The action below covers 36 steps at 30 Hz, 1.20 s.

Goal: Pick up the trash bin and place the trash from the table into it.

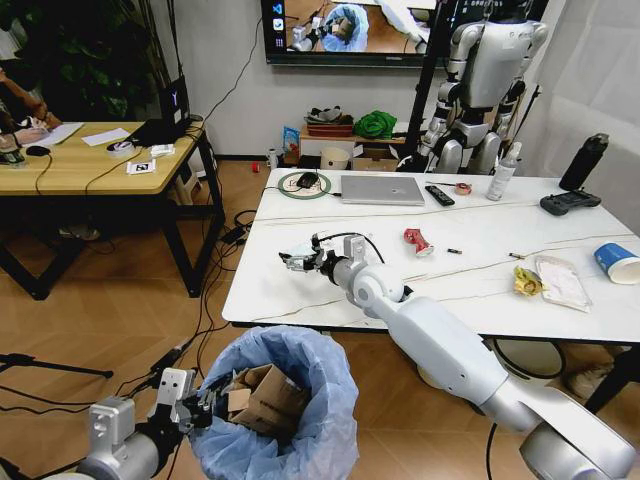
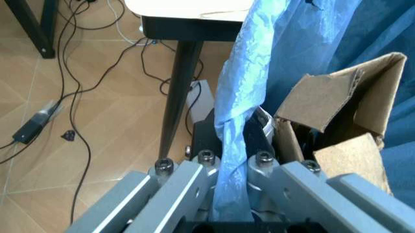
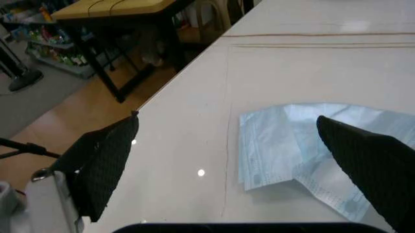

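Two arms were at work, each with its own job. The left gripper [image 1: 195,405] was low beside the table [image 1: 300,300], clamped on the rim of the trash bin [image 1: 290,420]; the left wrist view showed the blue bag liner [image 2: 236,121] pinched between the two fingers, with torn brown cardboard [image 2: 337,102] already lying inside. The bin hung just below the table's near edge, off its left corner, so the pick-up step looked done and the clearing of the table was in hand.

The right gripper [image 1: 297,260] was stretched out over the left part of the tabletop with its fingers [image 3: 104,160] spread apart, straddling a pale-blue sheet of paper [image 3: 292,141] that lay flat on the marble (it looked like a face mask, though I could not be sure). The pads did not appear to touch it yet.

Several other pieces of litter waited farther to the right: a crushed red can [image 1: 418,241], a yellow wrapper [image 1: 527,281] touching a clear packet [image 1: 562,280], and a blue-white paper cup [image 1: 617,262] near the edge. The laptop [image 1: 382,189] and remote [image 1: 439,195] sat at the back, apart from all this.

My judgement: the next move called for lowering the open fingers onto the thin sheet and closing without merely sliding it, since something so flat gives little to grip, then carrying it over the bin's mouth.
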### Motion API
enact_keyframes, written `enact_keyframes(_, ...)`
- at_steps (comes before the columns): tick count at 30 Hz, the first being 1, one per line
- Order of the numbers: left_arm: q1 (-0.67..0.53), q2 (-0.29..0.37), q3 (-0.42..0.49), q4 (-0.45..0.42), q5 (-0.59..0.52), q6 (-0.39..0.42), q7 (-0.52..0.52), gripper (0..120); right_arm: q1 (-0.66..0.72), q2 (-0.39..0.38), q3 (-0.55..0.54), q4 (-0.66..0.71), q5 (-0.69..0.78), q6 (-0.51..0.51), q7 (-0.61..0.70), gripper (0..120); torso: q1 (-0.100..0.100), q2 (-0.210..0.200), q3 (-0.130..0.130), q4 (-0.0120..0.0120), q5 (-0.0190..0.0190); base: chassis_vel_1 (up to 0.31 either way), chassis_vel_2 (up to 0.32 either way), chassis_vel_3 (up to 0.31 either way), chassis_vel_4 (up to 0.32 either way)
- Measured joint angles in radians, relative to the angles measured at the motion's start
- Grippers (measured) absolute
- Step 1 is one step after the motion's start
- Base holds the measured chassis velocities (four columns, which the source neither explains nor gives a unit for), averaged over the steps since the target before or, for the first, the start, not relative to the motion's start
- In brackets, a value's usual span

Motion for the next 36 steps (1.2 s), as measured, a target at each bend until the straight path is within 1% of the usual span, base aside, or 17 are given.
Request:
enact_keyframes(22,0.003,0.000,-0.001,0.000,0.000,0.000,-0.001,0,0.016,0.019,0.025,-0.087,-0.015,-0.012,0.005,100,0.000,0.000,0.000,0.0000,0.0000,0.000,0.000,0.000,0.000)
enact_keyframes(36,0.002,-0.001,0.000,0.000,0.001,0.001,-0.001,0,0.018,0.028,0.013,-0.130,-0.012,-0.015,-0.003,100,0.000,0.000,0.000,0.0000,0.0000,0.000,0.000,0.000,0.000)
